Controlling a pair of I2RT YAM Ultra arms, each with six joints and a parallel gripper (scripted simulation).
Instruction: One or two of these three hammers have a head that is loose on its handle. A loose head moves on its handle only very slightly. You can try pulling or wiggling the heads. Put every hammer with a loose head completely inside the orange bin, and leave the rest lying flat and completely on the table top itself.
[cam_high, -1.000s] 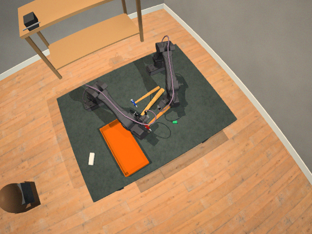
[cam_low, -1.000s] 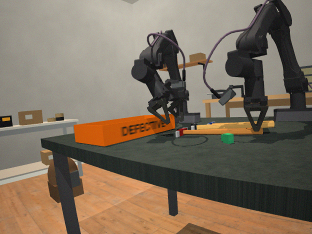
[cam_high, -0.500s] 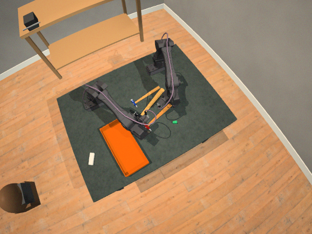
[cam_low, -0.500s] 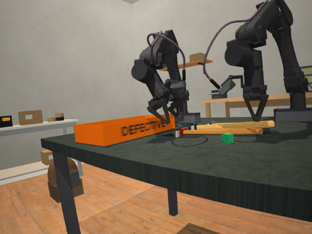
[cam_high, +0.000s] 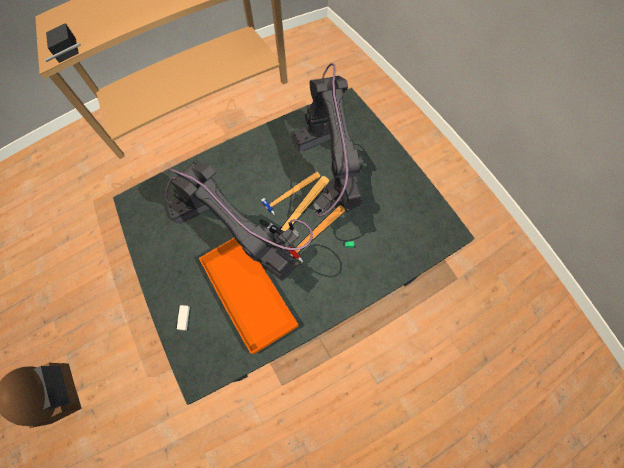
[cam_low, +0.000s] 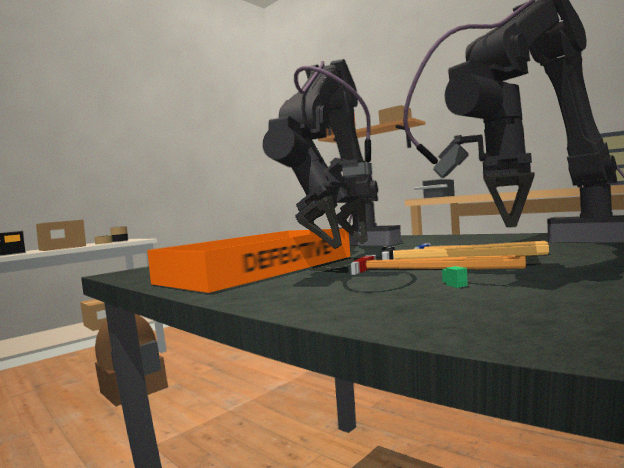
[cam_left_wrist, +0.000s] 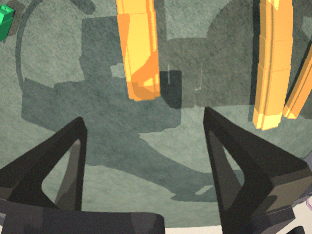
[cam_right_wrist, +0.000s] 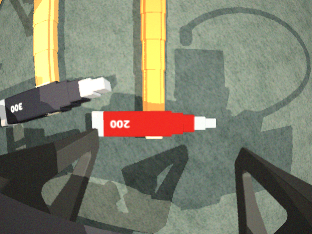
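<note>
Above the butt end of the red-headed, wooden-handled hammer (cam_high: 322, 229) (cam_low: 443, 262) (cam_left_wrist: 140, 55) (cam_right_wrist: 153, 123), the left gripper (cam_high: 347, 201) (cam_low: 511, 224) (cam_left_wrist: 142, 119) stands wide open, holding nothing. At that hammer's head, the right gripper (cam_high: 287, 261) (cam_low: 349, 244) (cam_right_wrist: 169, 147) is also nearly fully open and empty. The hammer lies on the counter (cam_high: 403, 211) (cam_low: 352, 312) (cam_right_wrist: 250, 40); beside it is the black-headed one (cam_high: 306, 203) (cam_low: 473, 249) (cam_left_wrist: 274, 65) (cam_right_wrist: 42, 103), and beyond that the blue-headed one (cam_high: 294, 189) (cam_low: 423, 246) (cam_left_wrist: 301, 90). All three are outside the orange rectangular bin (cam_high: 225, 304) (cam_low: 181, 266).

The step seems to be testing for loose heads. If red is the one under test, the next move calls for one gripper steadying its handle while the other gently tugs the head; if its test is finished, both should lift clear towards the black-headed hammer.
</note>
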